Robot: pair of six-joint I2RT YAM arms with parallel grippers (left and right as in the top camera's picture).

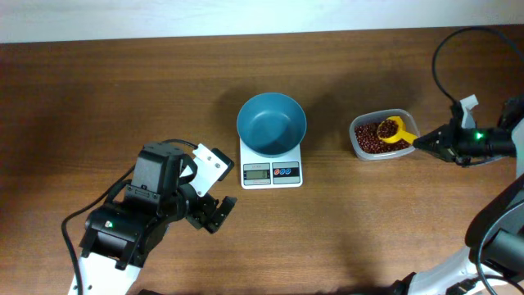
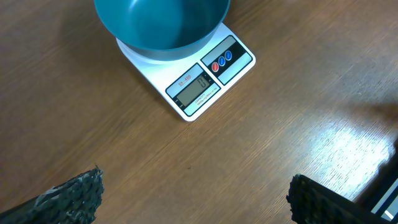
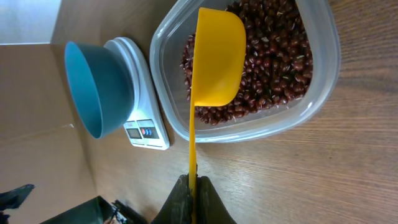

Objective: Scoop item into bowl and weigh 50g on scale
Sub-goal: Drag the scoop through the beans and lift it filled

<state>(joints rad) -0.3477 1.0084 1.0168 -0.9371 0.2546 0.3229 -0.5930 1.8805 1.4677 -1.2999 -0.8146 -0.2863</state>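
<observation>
The teal-blue bowl (image 1: 272,123) stands empty on the white scale (image 1: 272,172); both show in the left wrist view, bowl (image 2: 161,25) and scale (image 2: 205,78), and in the right wrist view, bowl (image 3: 99,87) and scale (image 3: 146,127). The red-brown beans (image 1: 372,141) (image 3: 273,68) fill a clear plastic tub (image 1: 407,119) (image 3: 323,81) at the right. My right gripper (image 1: 426,143) (image 3: 194,186) is shut on the handle of a yellow scoop (image 1: 393,131) (image 3: 217,56), whose cup holds beans over the tub. My left gripper (image 1: 214,211) (image 2: 196,199) is open and empty, front-left of the scale.
The brown wooden table (image 1: 123,90) ends at a pale wall at the back. A black cable (image 1: 442,57) loops above the right arm. The left arm's base (image 1: 123,229) sits at the front left.
</observation>
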